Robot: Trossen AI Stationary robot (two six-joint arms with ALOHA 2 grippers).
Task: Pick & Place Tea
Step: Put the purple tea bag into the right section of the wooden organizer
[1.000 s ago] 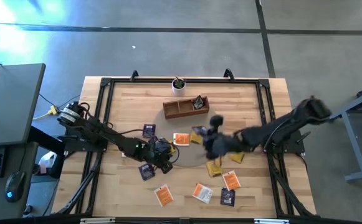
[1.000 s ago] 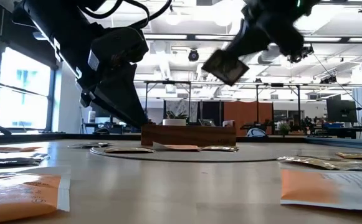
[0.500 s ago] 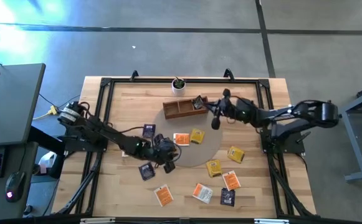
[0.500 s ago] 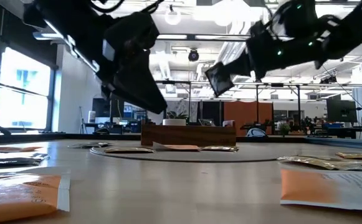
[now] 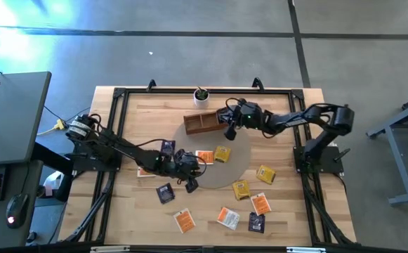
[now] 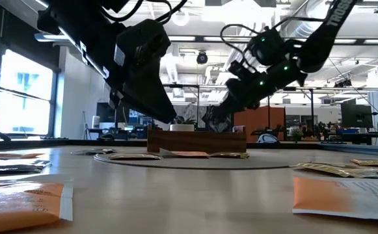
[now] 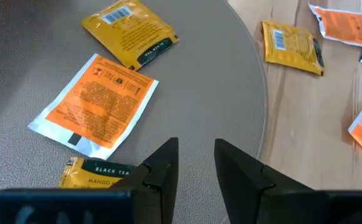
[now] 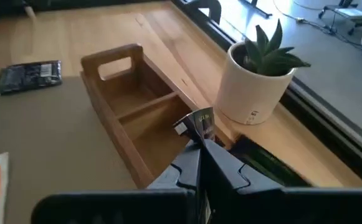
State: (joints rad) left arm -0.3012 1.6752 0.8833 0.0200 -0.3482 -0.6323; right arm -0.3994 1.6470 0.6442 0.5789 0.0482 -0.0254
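Dark with a silvery edge, the held sachet (image 8: 196, 124) is pinched at its lower edge between the fully closed fingers of the right pincer (image 8: 199, 142). It hangs just above the end of the tray (image 8: 128, 109) nearest that pincer. One tray is in sight, of brown wood; the right wrist view shows two of its compartments, both bare. One white plant pot (image 8: 254, 87) stands just beside the tray's far long side.

Counted from above, ten more sachets lie flat and well apart from the tray:
- Four orange sachets (image 5: 204, 157): one on the mat, three toward the surface's front edge.
- Three yellow sachets (image 5: 222, 154): one on the mat just beside the orange one, two off to the right.
- Three dark sachets (image 5: 167, 147): one by the mat's left rim, one in front of the left arm, one at the front right.

One further yellow sachet (image 7: 100, 171) shows only in the left wrist view, partly hidden by a finger of the left pincer (image 7: 196, 146). That pincer is low over the single round grey mat (image 5: 214, 176) with its fingers a small way apart and nothing between them.

Whether a pale patch under the left arm is another sachet I cannot tell. Everything rests on one wooden surface (image 5: 140, 112).
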